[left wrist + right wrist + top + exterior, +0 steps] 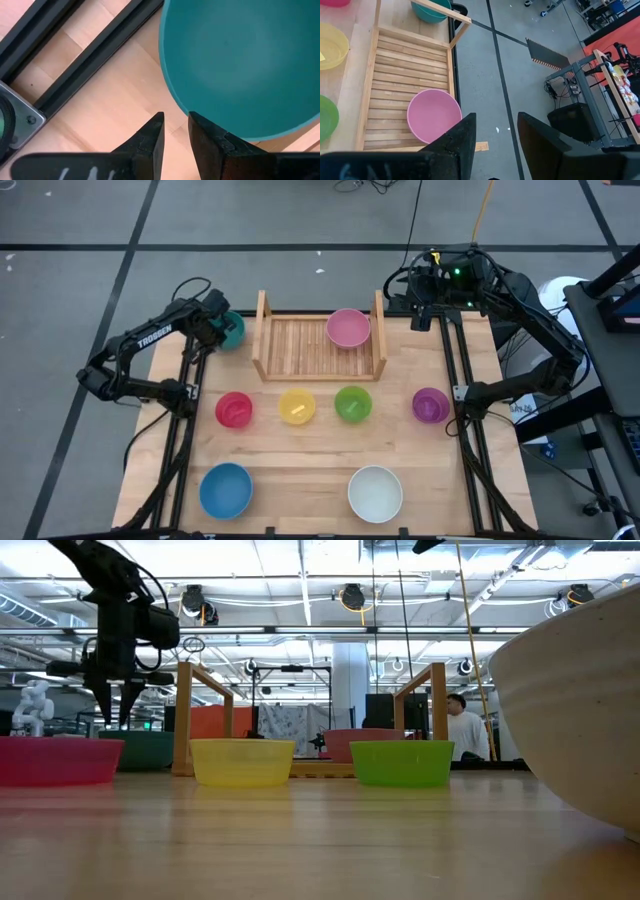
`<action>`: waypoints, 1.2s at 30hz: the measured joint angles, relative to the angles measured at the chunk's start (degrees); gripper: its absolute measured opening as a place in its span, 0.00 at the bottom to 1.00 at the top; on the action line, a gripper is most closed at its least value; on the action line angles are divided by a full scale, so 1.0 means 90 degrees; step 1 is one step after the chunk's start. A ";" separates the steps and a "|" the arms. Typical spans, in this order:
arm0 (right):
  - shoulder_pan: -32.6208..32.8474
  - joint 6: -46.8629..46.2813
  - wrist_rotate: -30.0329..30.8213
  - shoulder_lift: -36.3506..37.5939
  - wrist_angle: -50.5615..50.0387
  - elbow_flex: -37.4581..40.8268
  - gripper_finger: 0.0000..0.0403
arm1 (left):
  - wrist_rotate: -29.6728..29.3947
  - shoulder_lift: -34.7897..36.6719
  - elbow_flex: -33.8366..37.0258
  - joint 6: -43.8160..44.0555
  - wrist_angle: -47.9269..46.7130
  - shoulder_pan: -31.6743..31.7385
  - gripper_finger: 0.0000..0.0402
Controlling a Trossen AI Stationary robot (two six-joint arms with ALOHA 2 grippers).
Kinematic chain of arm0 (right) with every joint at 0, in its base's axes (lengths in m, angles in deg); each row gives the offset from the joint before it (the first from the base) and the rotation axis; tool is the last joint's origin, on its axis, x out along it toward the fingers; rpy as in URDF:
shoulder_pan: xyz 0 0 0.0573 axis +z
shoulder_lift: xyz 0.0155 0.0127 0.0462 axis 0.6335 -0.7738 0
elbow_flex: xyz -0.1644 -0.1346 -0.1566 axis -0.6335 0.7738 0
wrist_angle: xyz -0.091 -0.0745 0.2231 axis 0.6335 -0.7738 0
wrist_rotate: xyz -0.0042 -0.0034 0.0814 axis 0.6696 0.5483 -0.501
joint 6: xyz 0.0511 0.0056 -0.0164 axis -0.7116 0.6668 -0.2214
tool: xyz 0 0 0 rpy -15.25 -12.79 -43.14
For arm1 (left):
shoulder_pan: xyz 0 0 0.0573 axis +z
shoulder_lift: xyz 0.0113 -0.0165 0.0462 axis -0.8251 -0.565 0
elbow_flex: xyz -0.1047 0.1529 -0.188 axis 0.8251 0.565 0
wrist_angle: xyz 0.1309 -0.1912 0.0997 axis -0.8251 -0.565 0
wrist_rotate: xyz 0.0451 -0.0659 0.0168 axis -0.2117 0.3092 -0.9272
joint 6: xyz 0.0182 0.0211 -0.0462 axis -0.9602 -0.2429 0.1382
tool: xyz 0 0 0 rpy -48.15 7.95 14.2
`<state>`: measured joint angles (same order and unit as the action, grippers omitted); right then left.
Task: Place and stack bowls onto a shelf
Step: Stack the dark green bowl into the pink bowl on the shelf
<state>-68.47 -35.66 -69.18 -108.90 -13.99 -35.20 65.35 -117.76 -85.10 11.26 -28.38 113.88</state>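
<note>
The left gripper (222, 323) hangs over the teal bowl (232, 330) at the upper left of the high view, just outside the shelf's (290, 345) left board. Its fingers stand a little apart and hold nothing; in the left wrist view they straddle the near rim of the teal bowl (240, 65) without touching it. The right gripper (418, 313) waits at the table's upper right corner, also parted and empty.

One pink bowl (348, 328) already sits on the right half of the shelf. The left half is bare slats. Red (234, 409), yellow (297, 406), green (353, 403) and purple (430, 404) bowls line the middle of the frame, blue (225, 489) and white (375, 493) sit along the bottom.

These look like light, stiff plastic bowls, smooth and probably slippery, so I'd pinch the thin rim, one finger inside and one outside. The teal one lies close to the table's edge and its dark frame rails, and the side board must be cleared by lifting over it. Room above the shelf looks open.
</note>
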 joint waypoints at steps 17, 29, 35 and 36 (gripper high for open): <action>0.0001 0.0465 -0.0002 0.0000 0.0000 0.0000 0.35 | -0.0002 0.0000 0.0705 0.0350 0.0153 -0.0002 0.23; 0.0001 0.0639 -0.0002 -0.0002 0.0000 0.0000 0.35 | 0.0981 0.0594 0.0656 -0.0406 0.0501 -0.0158 0.23; 0.0000 0.0627 -0.0002 -0.0002 0.0000 0.0000 0.35 | 0.0177 0.1304 0.0556 0.0238 0.0496 -0.0146 0.23; 0.0002 0.0627 -0.0002 -0.0002 0.0000 0.0000 0.35 | 0.0168 0.1331 0.0556 0.0243 0.0497 -0.0154 0.23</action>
<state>-68.46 -30.03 -69.20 -108.92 -13.99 -35.20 66.85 -105.78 -80.10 13.44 -23.90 112.50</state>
